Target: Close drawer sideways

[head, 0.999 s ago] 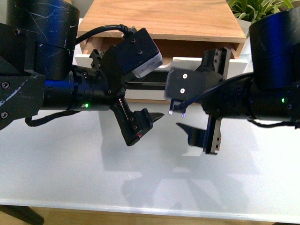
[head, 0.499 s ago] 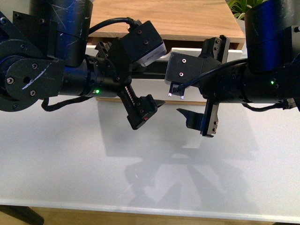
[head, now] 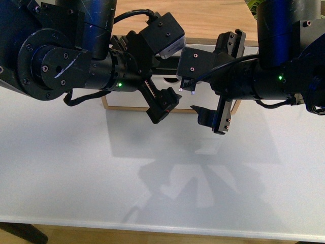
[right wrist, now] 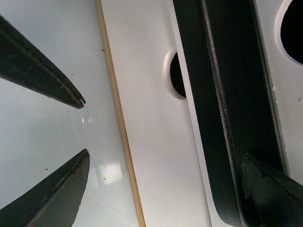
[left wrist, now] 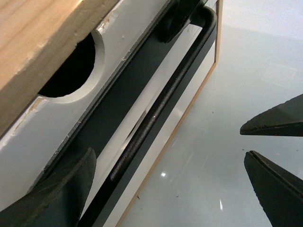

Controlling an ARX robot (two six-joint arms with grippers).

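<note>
We list 2 empty pincers, left gripper [head: 144,76] and right gripper [head: 222,81], both spread beside the bar handle [left wrist: 156,118], apparently to push the drawer [left wrist: 57,123], which sits nearly shut under the wooden top [head: 213,20].

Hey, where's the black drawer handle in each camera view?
Front: the handle is mostly hidden; a short dark strip shows at the upper middle.
Left wrist: the handle crosses the picture diagonally, top right to lower left.
Right wrist: the handle runs top to bottom, right of centre.
Shared landmark: the half-round notch beside it shows in both wrist views and is partly visible in front.
</note>
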